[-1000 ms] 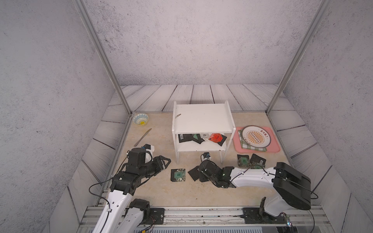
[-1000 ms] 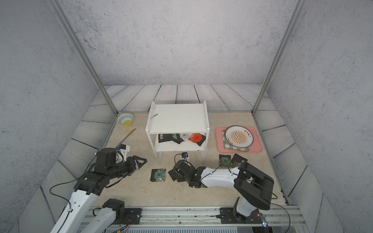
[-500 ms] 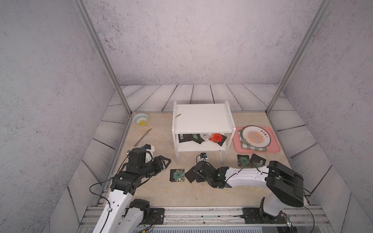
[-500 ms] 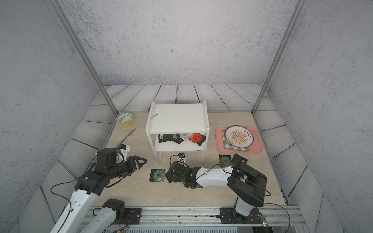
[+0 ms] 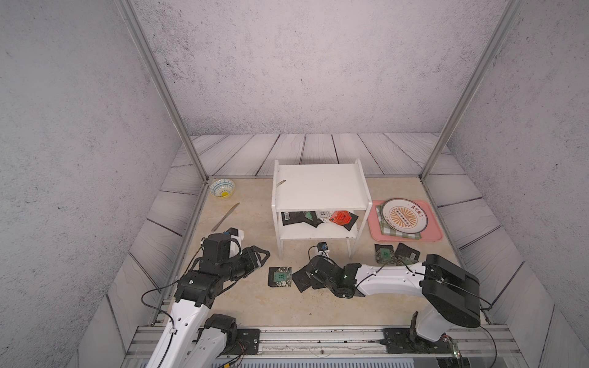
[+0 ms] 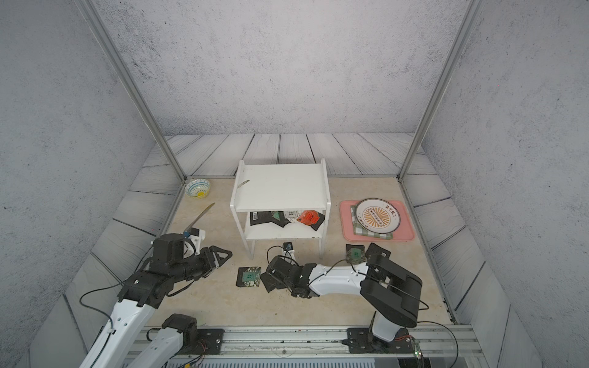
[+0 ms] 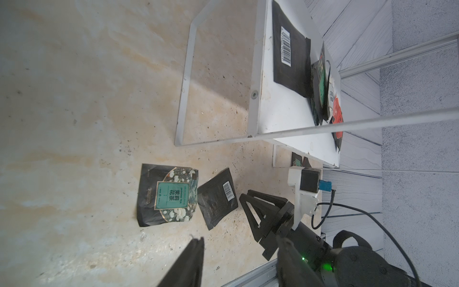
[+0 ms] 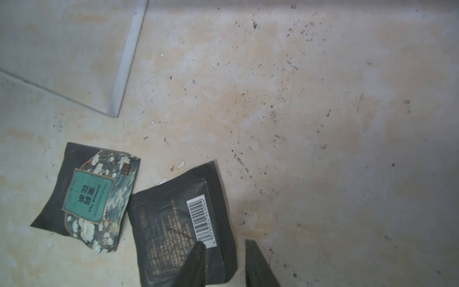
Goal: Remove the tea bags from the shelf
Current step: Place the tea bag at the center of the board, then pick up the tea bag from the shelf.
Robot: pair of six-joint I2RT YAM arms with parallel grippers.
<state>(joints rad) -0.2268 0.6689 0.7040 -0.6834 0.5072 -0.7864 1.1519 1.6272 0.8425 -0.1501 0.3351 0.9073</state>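
**Right gripper open over a sachet set down on the table**

Your right gripper [image 8: 224,244] stands with fingers apart over the barcode sachet [image 8: 178,223]. It lies flat on the table [image 5: 248,306] beside the green sachet [image 8: 87,196], clear of the shelf [image 5: 318,188], so judge it removed. More tea bags [image 5: 318,218] lie on the lower board [image 5: 306,234]. Your left gripper [image 7: 241,242] hovers open and empty, leaving the shelf front free.

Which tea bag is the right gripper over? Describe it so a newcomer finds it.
Start at the white shelf; on the floor before it, between the arms, two tea bags lie side by side. Take the one under the open right gripper: the plain black tea bag with a white barcode label, unlike the green floral tea bag beside it.
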